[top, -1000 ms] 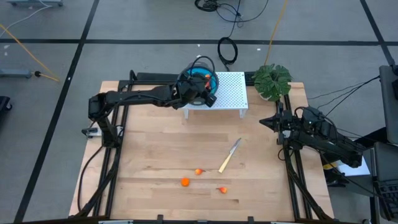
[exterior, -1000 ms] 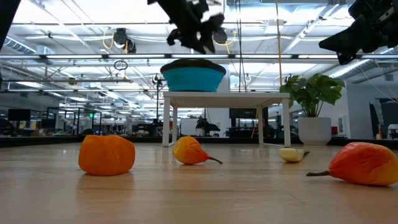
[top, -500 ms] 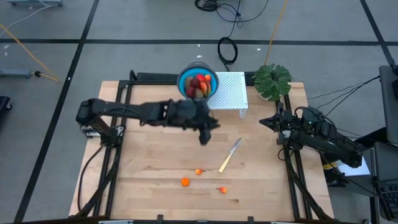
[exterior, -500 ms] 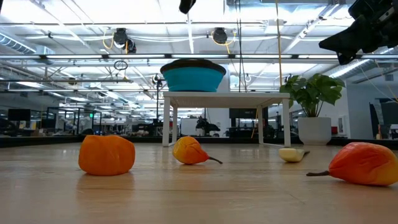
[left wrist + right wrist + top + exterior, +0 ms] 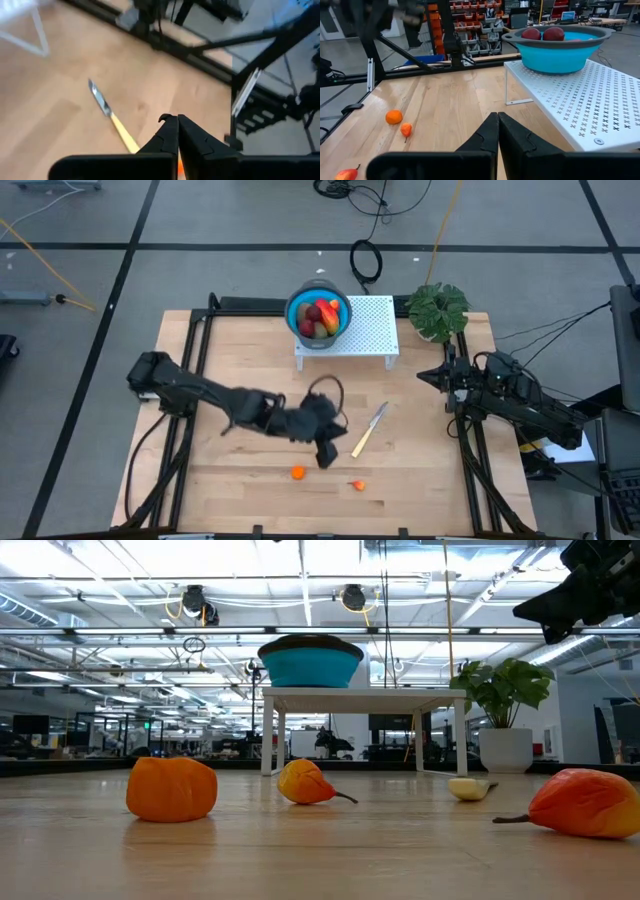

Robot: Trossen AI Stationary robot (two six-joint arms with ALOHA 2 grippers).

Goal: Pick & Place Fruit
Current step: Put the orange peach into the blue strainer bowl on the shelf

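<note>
A blue bowl (image 5: pixel 318 315) with red and brown-green fruit stands on a white perforated stand (image 5: pixel 365 330) at the far side of the table. Small orange fruits (image 5: pixel 298 473) (image 5: pixel 358 485) lie near the front edge; the low view shows three (image 5: pixel 172 788) (image 5: pixel 308 783) (image 5: pixel 585 803). My left gripper (image 5: pixel 326 459) (image 5: pixel 177 119) hangs shut and empty above the table, just left of the knife (image 5: pixel 368 430), and it covers one orange fruit in the high view. My right gripper (image 5: pixel 430 375) (image 5: pixel 497 120) waits shut at the right edge.
The yellow-handled knife (image 5: pixel 112 117) lies slanted in the middle of the table. A potted green plant (image 5: pixel 438 310) stands at the far right corner, beside the stand. Bare wood (image 5: pixel 240 470) lies to the left of the orange fruits.
My left gripper has swung from above the bowl toward the table's near edge and now hangs over the orange fruits beside the knife. The bowl's fruit, covered by the arm a second ago, shows again. The fruits and knife on the table have kept their places.
</note>
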